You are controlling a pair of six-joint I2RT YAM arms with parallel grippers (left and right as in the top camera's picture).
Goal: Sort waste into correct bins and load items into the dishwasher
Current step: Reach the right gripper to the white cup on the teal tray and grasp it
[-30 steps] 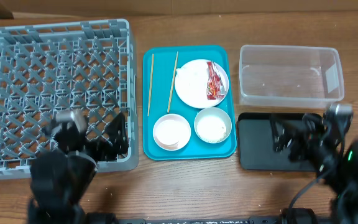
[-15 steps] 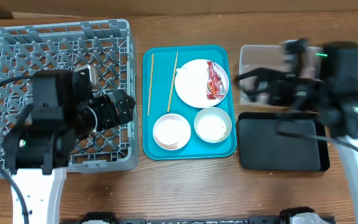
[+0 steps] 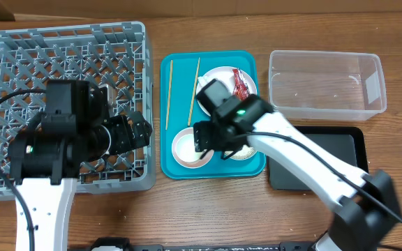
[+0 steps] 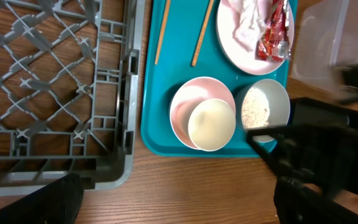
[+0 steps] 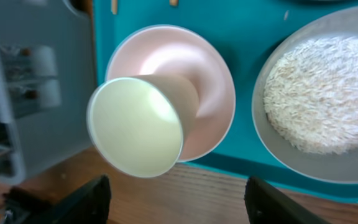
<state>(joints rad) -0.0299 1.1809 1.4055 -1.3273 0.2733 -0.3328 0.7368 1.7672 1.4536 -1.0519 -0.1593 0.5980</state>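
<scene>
right gripper (image 5: pixel 176 194) has swung from the tub (image 3: pixel 326 78) to over the cup (image 5: pixel 135 127) in the pink bowl (image 5: pixel 201 74), jaws wide, empty; left gripper (image 3: pixel 135 132) likewise, by the rack (image 3: pixel 19 49). nothing done yet: wrapper (image 4: pixel 273 31), tissue (image 4: pixel 246 18) on the plate (image 4: pixel 235 53), rice (image 5: pixel 319 93) in the grey bowl (image 5: pixel 316 171).

The overhead camera is looking straight down from high above and is taking in the whole table (image 3: pixel 208 209), with the dish rack (image 3: pixel 68 26) at the left and the teal tray (image 3: pixel 180 90) in the middle. The left wrist camera is also facing down, but from lower, over the rack's corner and the tray. The right wrist camera is looking down from very near at the pinkish bowl (image 5: pixel 185 62), the cup (image 5: pixel 135 127) in it and the rice bowl (image 5: pixel 309 167). All three views are sharing these two bowls.
</scene>
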